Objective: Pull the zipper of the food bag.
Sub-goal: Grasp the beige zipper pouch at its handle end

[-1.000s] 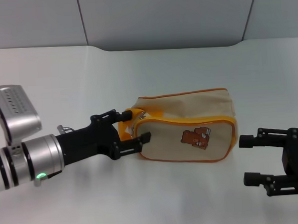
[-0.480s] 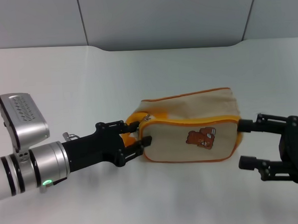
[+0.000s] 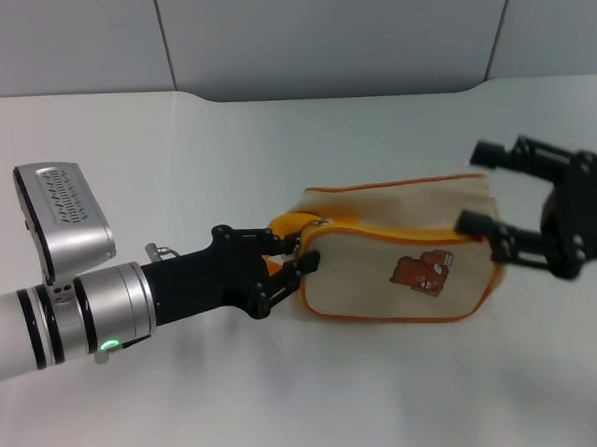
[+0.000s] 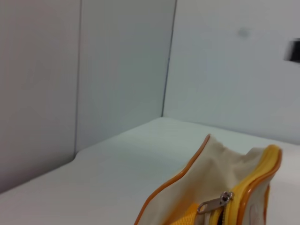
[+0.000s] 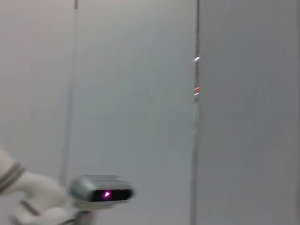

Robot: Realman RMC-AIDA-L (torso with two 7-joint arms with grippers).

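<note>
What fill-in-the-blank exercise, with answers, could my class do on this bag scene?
1. The patch on the food bag shows a brown ____.
2. The zipper band is yellow-____.
3. The left gripper is at the bag's end with the orange loop ____.
4. The right gripper, at the bag's other end, has its fingers ____.

Answers: bear; orange; handle; open

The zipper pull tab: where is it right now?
In the head view the pull tab sits at the bag's left end, just beyond the left tool; the left wrist view shows it too.
</note>
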